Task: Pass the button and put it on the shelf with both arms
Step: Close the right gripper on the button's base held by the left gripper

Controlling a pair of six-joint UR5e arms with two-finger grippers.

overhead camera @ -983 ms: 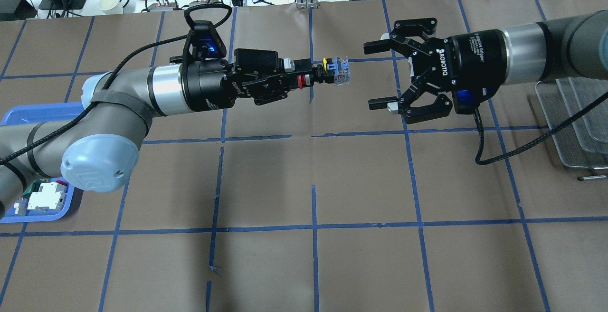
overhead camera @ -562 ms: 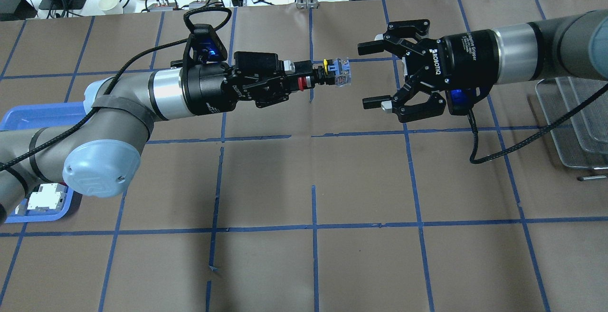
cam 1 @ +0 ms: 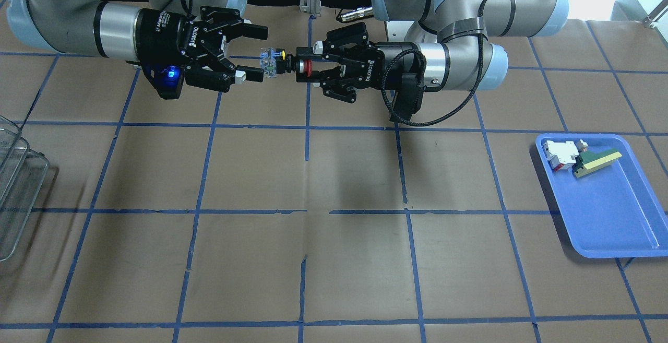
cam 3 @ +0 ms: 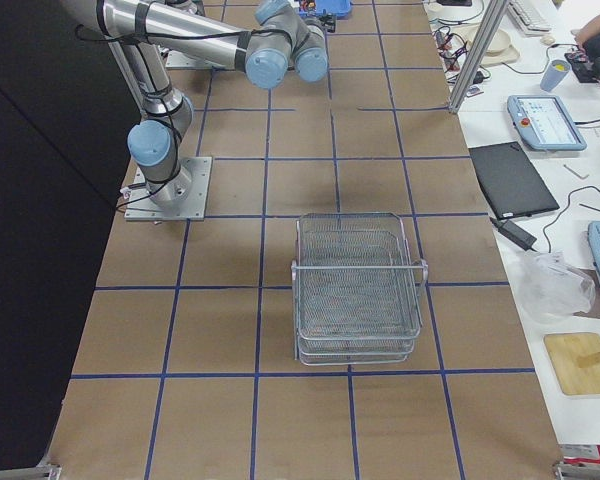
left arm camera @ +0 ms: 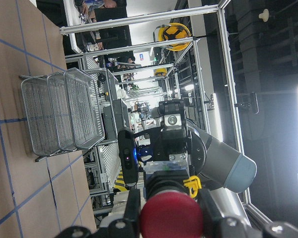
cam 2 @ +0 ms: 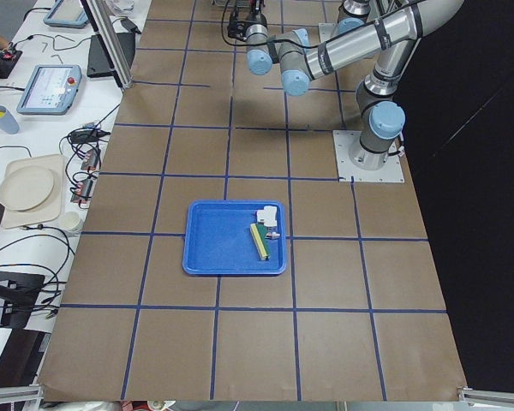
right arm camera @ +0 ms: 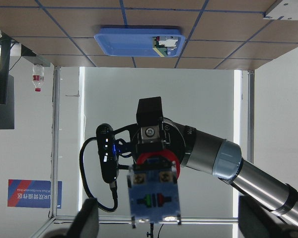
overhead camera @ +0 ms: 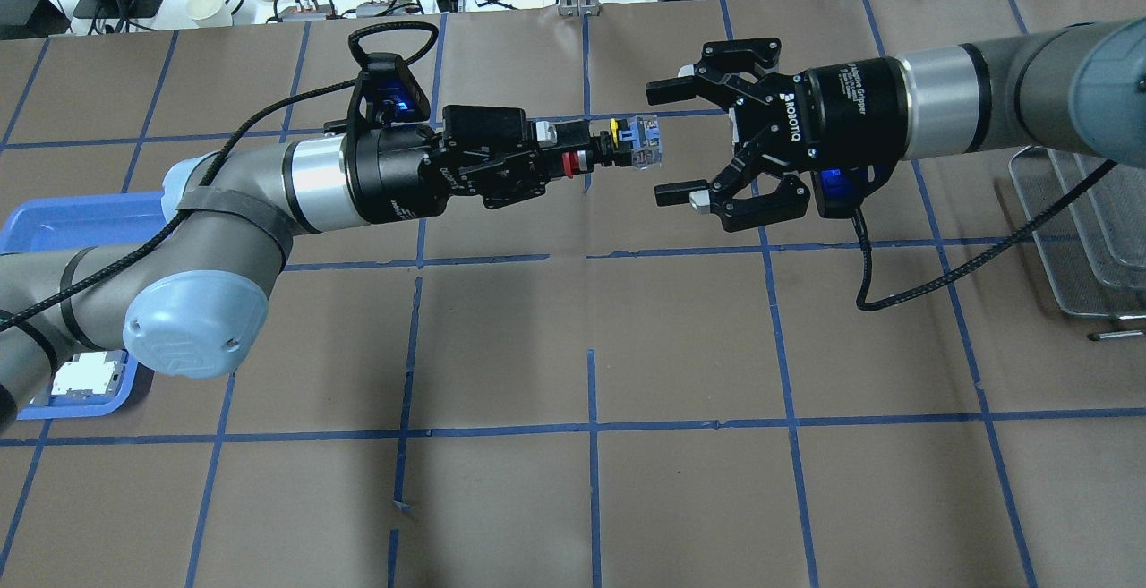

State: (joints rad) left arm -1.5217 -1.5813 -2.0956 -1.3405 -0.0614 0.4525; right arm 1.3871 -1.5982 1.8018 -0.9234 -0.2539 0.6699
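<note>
My left gripper (overhead camera: pixel 573 148) is shut on the button (overhead camera: pixel 627 141) at its red cap end and holds it level above the table. The clear-bluish block points at my right gripper (overhead camera: pixel 664 139). That gripper is open, with the block's tip just between its fingertips and touching neither. The front view shows the same: left gripper (cam 1: pixel 305 63), button (cam 1: pixel 275 63), right gripper (cam 1: pixel 258 54). The right wrist view sees the block (right arm camera: pixel 154 196) head-on. The left wrist view sees the red cap (left arm camera: pixel 171 217). The wire-mesh shelf (cam 3: pixel 358 290) stands at the table's right end (overhead camera: pixel 1088 230).
A blue tray (cam 1: pixel 600 217) at the robot's left holds a white-and-red switch block (cam 1: pixel 558 153) and a green-and-yellow wedge block (cam 1: pixel 598 161). The right wrist cable (overhead camera: pixel 931 279) hangs down over the table near the shelf. Brown table with blue tape grid lies below both grippers.
My right gripper has moved left toward the button, still open, so its fingertips now flank the block's tip. The left arm has shifted only slightly, still holding the button.
</note>
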